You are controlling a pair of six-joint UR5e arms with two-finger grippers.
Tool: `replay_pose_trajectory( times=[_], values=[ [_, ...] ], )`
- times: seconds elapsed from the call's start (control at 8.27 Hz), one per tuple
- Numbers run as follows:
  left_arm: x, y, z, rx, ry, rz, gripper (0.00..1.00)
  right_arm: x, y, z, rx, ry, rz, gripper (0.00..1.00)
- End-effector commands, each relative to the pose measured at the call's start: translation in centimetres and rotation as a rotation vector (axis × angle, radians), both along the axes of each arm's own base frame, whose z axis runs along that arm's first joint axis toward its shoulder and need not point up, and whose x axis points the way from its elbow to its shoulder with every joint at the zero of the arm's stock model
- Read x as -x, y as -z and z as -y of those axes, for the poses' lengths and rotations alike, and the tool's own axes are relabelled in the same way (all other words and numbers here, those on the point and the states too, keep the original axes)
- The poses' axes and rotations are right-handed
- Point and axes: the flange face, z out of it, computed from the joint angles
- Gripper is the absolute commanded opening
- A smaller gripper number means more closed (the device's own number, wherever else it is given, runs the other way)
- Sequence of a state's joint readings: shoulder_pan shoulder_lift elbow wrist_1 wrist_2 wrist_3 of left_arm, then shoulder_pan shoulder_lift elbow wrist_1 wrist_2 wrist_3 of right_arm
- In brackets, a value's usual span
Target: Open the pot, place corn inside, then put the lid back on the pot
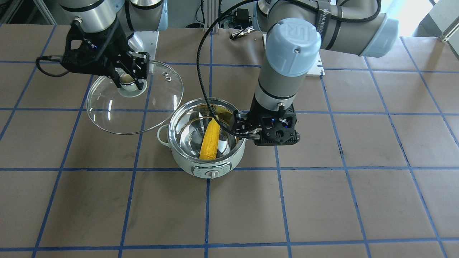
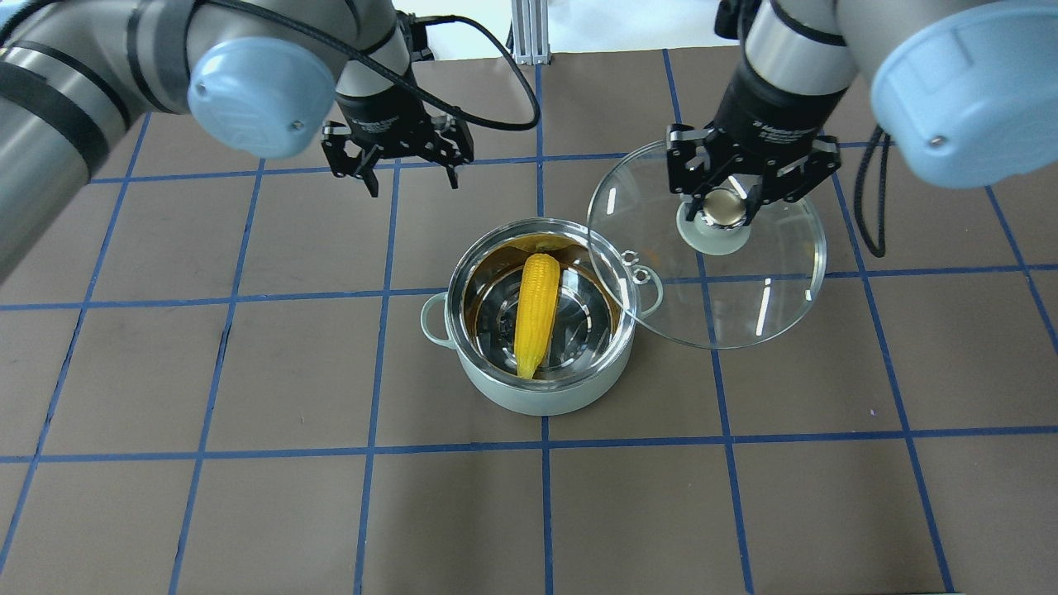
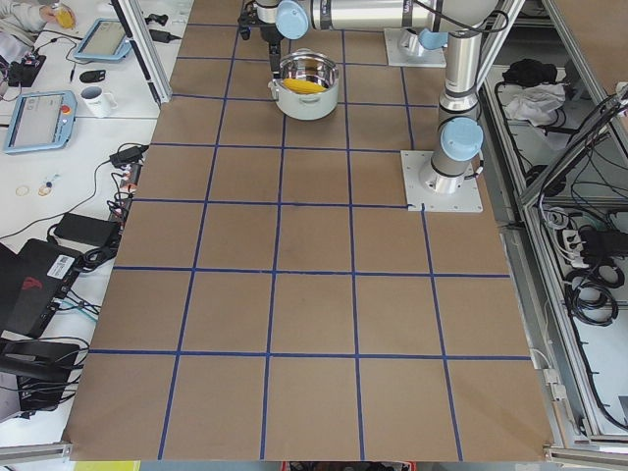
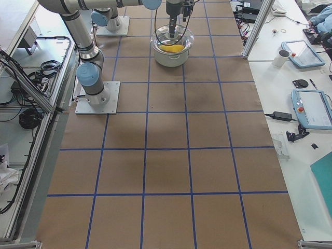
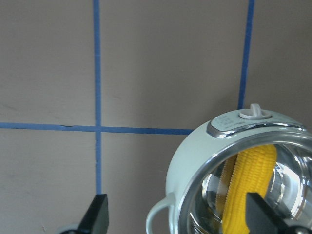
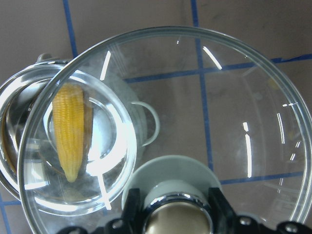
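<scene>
The mint-green pot (image 2: 541, 395) stands open at mid-table, its dial (image 1: 213, 174) facing away from the robot. The yellow corn (image 2: 536, 314) lies inside it, leaning against the steel wall; it also shows in the front view (image 1: 209, 141). My right gripper (image 2: 726, 207) is shut on the knob of the glass lid (image 2: 744, 289) and holds it in the air, tilted, beside the pot with its edge overlapping the rim. My left gripper (image 2: 413, 183) is open and empty, above the table just beyond the pot's far left side. The left wrist view shows the pot (image 5: 195, 161) and the corn (image 5: 248, 190).
Brown paper with a blue tape grid covers the table (image 2: 248, 512). A white mounting plate (image 1: 315, 70) and cables lie near the robot's base. Side tables with tablets (image 4: 311, 106) and a mug (image 4: 283, 56) stand beyond the table's edge.
</scene>
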State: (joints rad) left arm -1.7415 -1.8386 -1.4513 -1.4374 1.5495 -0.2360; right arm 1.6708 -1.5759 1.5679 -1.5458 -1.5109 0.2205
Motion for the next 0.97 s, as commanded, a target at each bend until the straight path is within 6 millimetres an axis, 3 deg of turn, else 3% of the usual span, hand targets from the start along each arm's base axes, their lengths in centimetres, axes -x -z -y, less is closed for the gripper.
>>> replay_pose_trajectory(
  times=[0.0, 0.24, 0.36, 0.48, 0.85],
  values=[
    [-7.6, -5.5, 0.7, 0.032, -0.017, 0.024, 1.00, -10.4, 4.8, 0.1, 0.003, 0.000, -0.011, 0.26],
    [-9.7, -7.4, 0.2, 0.067, -0.053, 0.026, 1.00, -13.8, 8.0, 1.3, 0.020, 0.014, -0.005, 0.26],
    [-9.7, -7.7, -0.1, 0.065, -0.053, 0.022, 1.00, -15.7, 9.5, 1.1, 0.015, 0.010, -0.010, 0.26],
    [-9.6, -8.4, -0.9, 0.076, -0.053, 0.020, 1.00, -16.2, 10.0, 1.4, 0.023, 0.011, -0.008, 0.26],
    [-9.5, -8.3, -1.3, 0.078, -0.052, 0.021, 1.00, -16.5, 11.4, 1.6, 0.005, 0.022, -0.025, 0.26]
  ],
)
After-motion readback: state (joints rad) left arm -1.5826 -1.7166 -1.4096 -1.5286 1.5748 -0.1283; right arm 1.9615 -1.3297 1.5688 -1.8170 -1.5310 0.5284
